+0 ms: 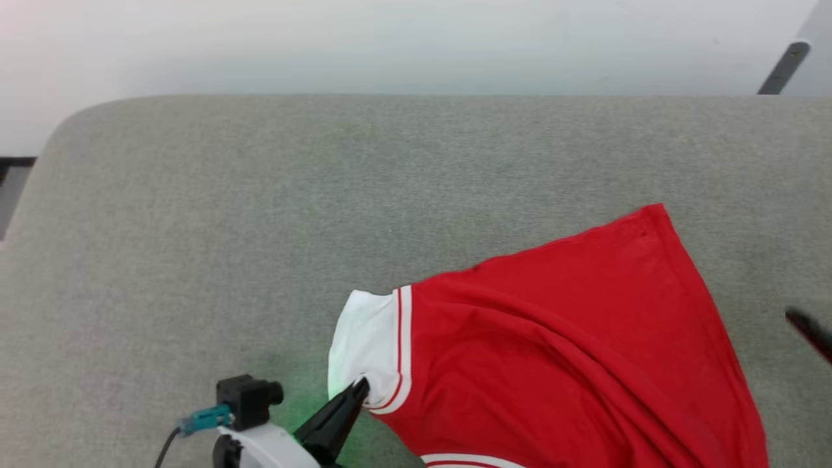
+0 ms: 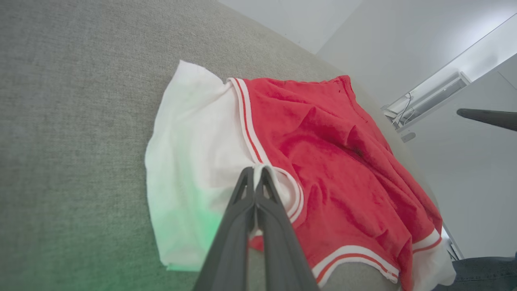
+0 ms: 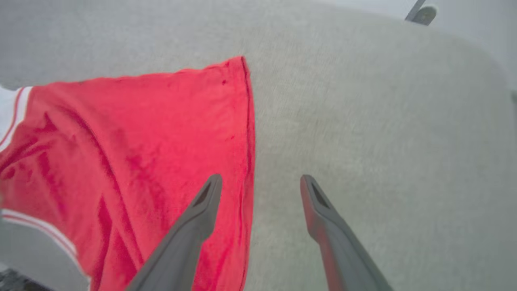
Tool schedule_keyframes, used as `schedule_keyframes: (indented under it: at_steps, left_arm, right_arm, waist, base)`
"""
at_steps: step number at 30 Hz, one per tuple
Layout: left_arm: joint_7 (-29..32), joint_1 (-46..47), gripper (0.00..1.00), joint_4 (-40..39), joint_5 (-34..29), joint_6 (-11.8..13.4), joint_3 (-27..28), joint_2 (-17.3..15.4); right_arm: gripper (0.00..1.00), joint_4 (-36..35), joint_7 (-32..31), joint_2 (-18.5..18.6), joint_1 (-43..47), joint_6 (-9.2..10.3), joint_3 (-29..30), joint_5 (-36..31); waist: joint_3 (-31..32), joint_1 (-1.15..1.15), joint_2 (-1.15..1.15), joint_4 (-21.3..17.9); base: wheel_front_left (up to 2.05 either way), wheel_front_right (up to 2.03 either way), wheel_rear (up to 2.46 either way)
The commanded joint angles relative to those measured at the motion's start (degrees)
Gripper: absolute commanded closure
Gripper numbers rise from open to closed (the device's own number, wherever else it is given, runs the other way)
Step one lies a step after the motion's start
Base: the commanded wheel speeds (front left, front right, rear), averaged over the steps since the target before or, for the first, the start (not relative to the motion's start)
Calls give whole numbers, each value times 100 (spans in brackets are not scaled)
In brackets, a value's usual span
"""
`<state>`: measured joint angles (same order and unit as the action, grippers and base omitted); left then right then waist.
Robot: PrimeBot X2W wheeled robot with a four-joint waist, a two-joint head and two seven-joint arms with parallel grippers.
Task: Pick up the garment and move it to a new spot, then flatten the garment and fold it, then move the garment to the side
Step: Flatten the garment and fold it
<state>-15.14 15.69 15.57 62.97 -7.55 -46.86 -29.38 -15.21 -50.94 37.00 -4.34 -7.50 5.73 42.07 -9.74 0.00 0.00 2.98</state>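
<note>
Left wrist view: left tool clamps the white sleeve of the garment, lying on a grey surface — right wrist view shows right tool wide open over its red hem.

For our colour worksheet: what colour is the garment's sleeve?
White sleeve; shows best in left wrist view.

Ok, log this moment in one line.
left gripper: shut on red jersey sleeve | right gripper: open over hem | support: grey fabric surface
</note>
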Motion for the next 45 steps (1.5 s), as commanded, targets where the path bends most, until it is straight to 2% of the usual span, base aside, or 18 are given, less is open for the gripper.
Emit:
schedule_keyframes:
  at_steps: [1, 4, 10, 16, 20, 22, 23, 26, 28, 34, 39, 40, 45]
  left_arm:
    - [3, 106, 100, -4, -39, 14, -24, 33]
    - [3, 224, 100, 32, -79, 14, -114, 115]
    - [3, 521, 100, 113, -56, 14, -304, 239]
    - [3, 757, 100, 180, 5, 14, -466, 328]
    - [3, 821, 100, 211, 43, 14, -509, 351]
    - [3, 832, 100, 218, 39, 14, -499, 352]
    - [3, 827, 100, 222, 47, 14, -488, 351]
    - [3, 863, 100, 269, 142, 14, -568, 343]
    - [3, 1040, 100, 381, 134, 14, -591, 229]
    - [37, 2036, 100, 789, 131, 14, -545, 27]
    - [155, 3153, 100, 1254, 153, 14, -421, 64]
    - [155, 3153, 100, 1254, 153, 14, -421, 64]
    - [250, 4324, 100, 1925, 563, 14, -66, 296]
  right_arm:
    - [0, 186, 131, -61, -264, 2, -180, -199]
    - [0, 911, 544, -233, -1074, 2, -679, -634]
    - [0, 2630, 1054, -499, -2446, 2, -1760, -1009]
    - [0, 4080, 1519, -451, -3295, 3, -2873, -1195]
    - [0, 4757, 1800, -512, -3612, 3, -3371, -977]
    - [93, 4973, 1866, -505, -3705, 3, -3615, -826]
    - [100, 5035, 1932, -511, -3751, 3, -3720, -726]
    - [100, 5213, 2283, -463, -3962, 4, -3823, -495]
    - [100, 5331, 2500, -461, -4122, 4, -3863, -394]
    - [100, 5790, 3156, -574, -4680, 4, -3629, -195]
    - [100, 6243, 3689, -675, -5262, 4, -3375, -305]
    - [100, 6243, 3689, -675, -5262, 4, -3375, -305]
    - [100, 6833, 4213, -837, -6039, 4, -3003, -511]
  waist:
    - [-60, 0, 0, 117]
    - [-164, 0, 0, 231]
    - [-450, 0, 0, 415]
    - [-608, 0, 0, 554]
    - [-650, 0, 0, 585]
    - [-655, 0, 0, 577]
    - [-654, 0, 0, 565]
    - [-627, 0, 0, 503]
    - [-594, 0, 0, 432]
    - [-445, 0, 0, 171]
    - [-396, 0, 0, -79]
    - [-396, 0, 0, -79]
    - [-474, 0, 0, -318]
  base:
    - [0, 0, 0]
    - [0, 0, 0]
    - [0, 0, 0]
    - [0, 0, 0]
    - [0, 0, 0]
    - [0, 0, 0]
    - [0, 0, 0]
    - [0, 0, 0]
    - [0, 0, 0]
    - [0, 0, 0]
    - [0, 0, 0]
    - [0, 0, 0]
    - [0, 0, 0]
